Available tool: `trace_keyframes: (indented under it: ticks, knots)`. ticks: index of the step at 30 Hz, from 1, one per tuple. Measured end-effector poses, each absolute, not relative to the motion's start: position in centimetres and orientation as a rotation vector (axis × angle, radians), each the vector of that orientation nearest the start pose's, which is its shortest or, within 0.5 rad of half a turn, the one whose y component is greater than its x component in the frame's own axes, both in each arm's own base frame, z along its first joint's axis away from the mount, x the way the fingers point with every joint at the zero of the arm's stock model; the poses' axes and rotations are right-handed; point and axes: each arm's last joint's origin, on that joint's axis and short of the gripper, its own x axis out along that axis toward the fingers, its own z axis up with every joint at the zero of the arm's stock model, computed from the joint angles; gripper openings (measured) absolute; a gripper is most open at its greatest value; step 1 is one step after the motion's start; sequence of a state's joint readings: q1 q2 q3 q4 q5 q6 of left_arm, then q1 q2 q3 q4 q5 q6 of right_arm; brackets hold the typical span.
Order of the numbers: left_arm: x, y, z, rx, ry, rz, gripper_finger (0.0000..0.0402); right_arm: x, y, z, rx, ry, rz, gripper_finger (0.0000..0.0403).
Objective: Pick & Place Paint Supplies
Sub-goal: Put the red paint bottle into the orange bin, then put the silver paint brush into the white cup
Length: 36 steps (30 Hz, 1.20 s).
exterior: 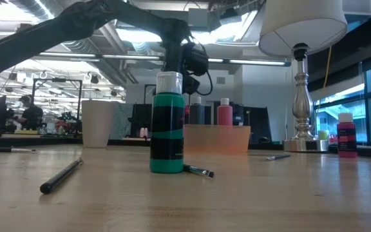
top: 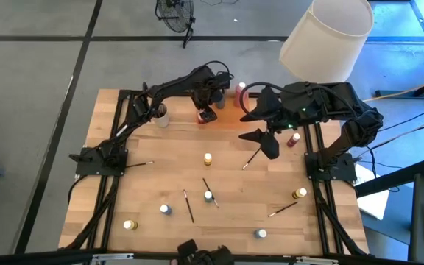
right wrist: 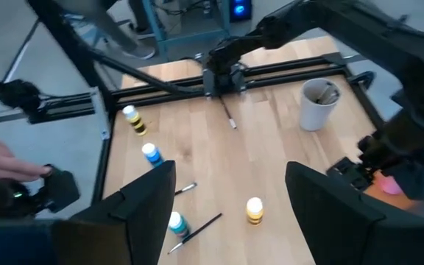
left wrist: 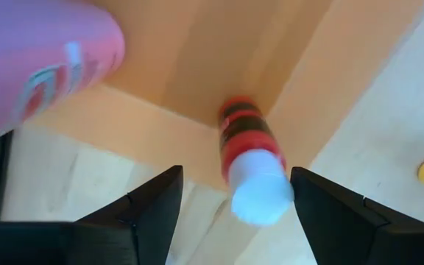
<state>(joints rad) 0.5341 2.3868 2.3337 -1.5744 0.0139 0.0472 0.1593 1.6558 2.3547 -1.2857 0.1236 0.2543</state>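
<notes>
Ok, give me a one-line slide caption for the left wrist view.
Left gripper open above a red, white-capped bottle standing in the orange tray, a pink bottle close by.

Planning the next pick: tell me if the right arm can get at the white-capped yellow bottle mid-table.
Probably yes. The right gripper hangs open near the white-capped yellow bottle, only bare wood and a brush between; the left gripper is away over the tray.

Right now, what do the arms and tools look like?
Both arms are dark, near-black jointed links rising from black bases bolted to black rails along the table's sides, with black cables looped along them. The left tool ends in two flat, angular black fingers, as does the right tool. A small green light shows on the right arm's wrist. No markings legible.
</notes>
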Motion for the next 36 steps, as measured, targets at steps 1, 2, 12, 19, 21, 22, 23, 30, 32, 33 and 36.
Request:
trace_keyframes:
  ticks: [1, 2, 12, 19, 21, 22, 23, 30, 32, 33, 36]
  knots:
    - [39.1, 23.2, 23.6, -0.407, 1.583, 0.369, 0.0249, 26.9, 3.9, 51.7, 0.162, 0.58, -0.047, 0.0262]
    - [39.0, 23.3, 23.9, -0.405, 1.572, 0.378, 0.0248, 26.9, 3.9, 51.7, 0.161, 0.579, -0.05, 0.0262]
    - [37.3, 22.8, 28.8, -0.316, 1.481, 0.432, 0.0248, 26.9, 3.9, 51.7, 0.127, 0.576, -0.04, 0.0261]
    - [35.3, 20.4, 34.3, -0.306, 1.34, 0.458, 0.0247, 26.9, 3.8, 51.7, 0.117, 0.57, -0.059, 0.0261]
    - [33.9, 19.2, 36.6, -0.309, 1.281, 0.462, 0.0248, 26.9, 3.8, 51.7, 0.124, 0.569, -0.067, 0.0261]
    - [33.1, 18.6, 37.7, -0.314, 1.254, 0.462, 0.0248, 26.9, 3.8, 51.7, 0.129, 0.569, -0.067, 0.0261]
    - [32.3, 17.9, 38.7, -0.314, 1.23, 0.459, 0.0248, 26.9, 3.8, 51.7, 0.131, 0.569, -0.068, 0.0261]
    - [26.7, 13.0, 43.7, -0.286, 1.092, 0.329, 0.0247, 26.9, 4.0, 51.7, 0.137, 0.572, -0.06, 0.0261]
    - [25.4, 11.6, 44.4, -0.278, 1.073, 0.291, 0.0248, 26.9, 4.2, 51.7, 0.134, 0.574, -0.055, 0.0261]
    - [24.8, 10.9, 44.6, -0.273, 1.067, 0.278, 0.0248, 26.9, 4.2, 51.7, 0.134, 0.574, -0.052, 0.0261]
    - [23.1, 9.1, 44.9, -0.259, 1.057, 0.252, 0.0248, 26.8, 4.2, 51.7, 0.133, 0.58, -0.051, 0.0261]
